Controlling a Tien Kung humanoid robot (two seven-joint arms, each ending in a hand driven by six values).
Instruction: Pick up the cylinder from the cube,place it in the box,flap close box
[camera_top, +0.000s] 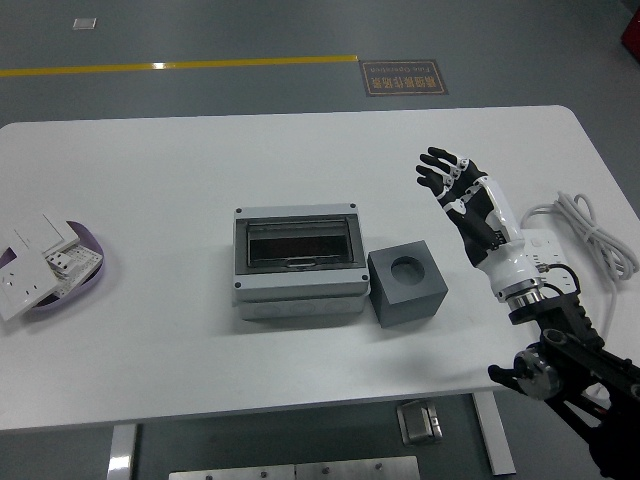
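A dark grey cube (407, 284) with a round empty hole in its top sits on the white table (180, 170), right of a grey box (298, 262) whose tinted flap lid lies closed. No cylinder shows. My right hand (452, 184) hovers above the table, up and to the right of the cube, fingers spread and holding nothing. My left arm is out of view.
A purple dish (68, 268) with white socket parts lies at the table's left edge. A white coiled cable with a power strip (585, 233) lies at the right edge behind my right arm.
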